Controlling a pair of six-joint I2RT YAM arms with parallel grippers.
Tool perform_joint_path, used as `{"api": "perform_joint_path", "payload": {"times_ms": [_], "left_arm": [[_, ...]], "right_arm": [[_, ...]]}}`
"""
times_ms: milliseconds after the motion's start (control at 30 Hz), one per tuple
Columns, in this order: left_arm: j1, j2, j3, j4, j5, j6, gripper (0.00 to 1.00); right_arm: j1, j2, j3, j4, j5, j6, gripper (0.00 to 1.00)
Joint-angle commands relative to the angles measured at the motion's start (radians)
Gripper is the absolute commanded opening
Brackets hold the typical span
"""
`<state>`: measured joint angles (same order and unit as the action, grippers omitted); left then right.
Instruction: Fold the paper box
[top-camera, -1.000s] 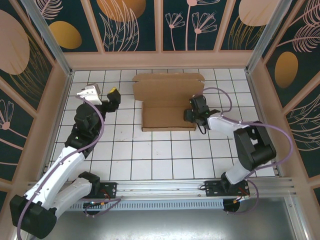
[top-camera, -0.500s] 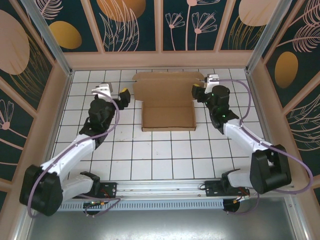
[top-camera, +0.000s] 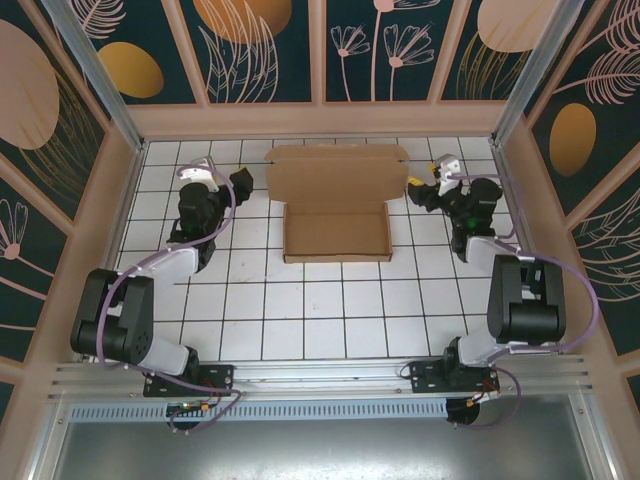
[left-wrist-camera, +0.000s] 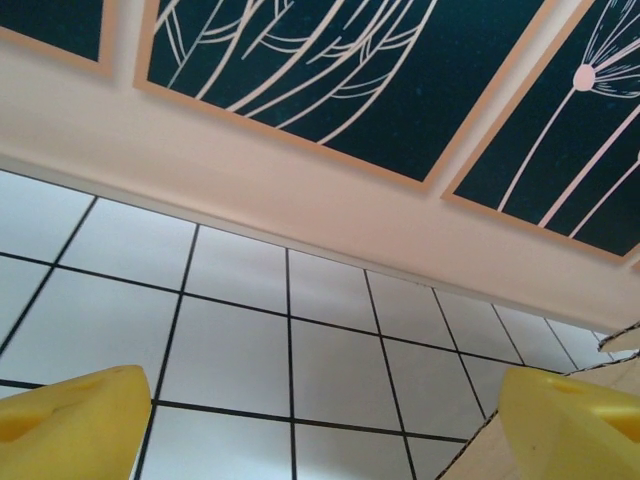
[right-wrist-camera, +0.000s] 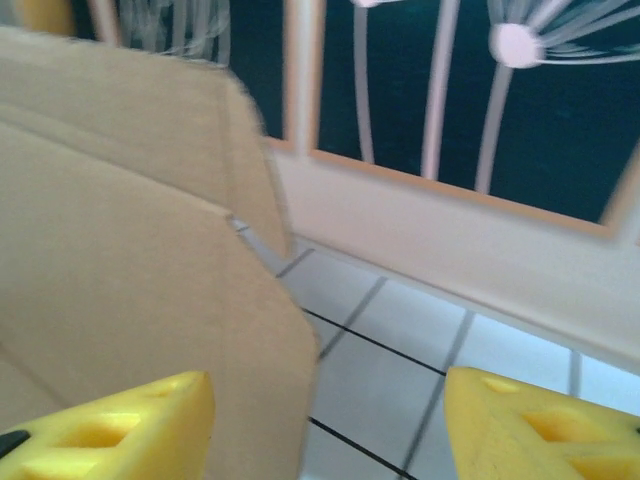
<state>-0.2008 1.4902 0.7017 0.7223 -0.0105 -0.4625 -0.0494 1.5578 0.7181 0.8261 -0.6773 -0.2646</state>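
Overhead, the shallow brown cardboard box (top-camera: 335, 232), its lid open, sat far-centre on the white tiled counter (top-camera: 300, 300) between the released left hand (top-camera: 240, 184) and released right hand (top-camera: 418, 192). The right wrist view showed the cardboard flap (right-wrist-camera: 150, 250) just beside its 2 spread yellow fingers (right-wrist-camera: 120, 420).

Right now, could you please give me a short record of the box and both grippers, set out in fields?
paper box: shallow brown cardboard tray, walls up, on the tiled table, toward the far wall
lid: open, folded back toward the far wall
left gripper: open, nothing between its fingers, off the lid's left edge
right gripper: open, at the lid's right edge, cardboard close in front of its wrist camera
grip: neither gripper is closed on the cardboard
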Motion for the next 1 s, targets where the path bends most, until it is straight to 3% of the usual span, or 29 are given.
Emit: {"api": "perform_joint_path", "payload": {"times_ms": [0, 67, 167, 467, 700, 900, 967], "left_arm": [[0.010, 0.034, 0.024, 0.119, 0.052, -0.053, 0.90], [0.019, 0.050, 0.018, 0.134, 0.062, -0.065, 0.90], [0.032, 0.070, 0.023, 0.149, 0.086, -0.082, 0.89], [0.076, 0.140, 0.045, 0.232, 0.134, -0.153, 0.88], [0.087, 0.333, 0.299, 0.095, 0.207, -0.232, 0.87], [0.087, 0.449, 0.393, 0.154, 0.309, -0.300, 0.86], [0.087, 0.479, 0.400, 0.196, 0.342, -0.329, 0.86]], "right_arm": [[-0.005, 0.072, 0.084, 0.043, -0.219, -0.060, 0.65], [-0.004, 0.121, 0.137, -0.010, -0.259, -0.073, 0.69], [0.019, 0.168, 0.195, -0.128, -0.218, -0.198, 0.73], [0.017, 0.258, 0.246, -0.089, -0.231, -0.164, 0.64], [0.057, 0.256, 0.236, -0.117, -0.189, -0.214, 0.38], [0.113, 0.218, 0.199, -0.109, 0.005, -0.236, 0.10], [0.131, 0.204, 0.188, -0.097, 0.064, -0.218, 0.07]]}}
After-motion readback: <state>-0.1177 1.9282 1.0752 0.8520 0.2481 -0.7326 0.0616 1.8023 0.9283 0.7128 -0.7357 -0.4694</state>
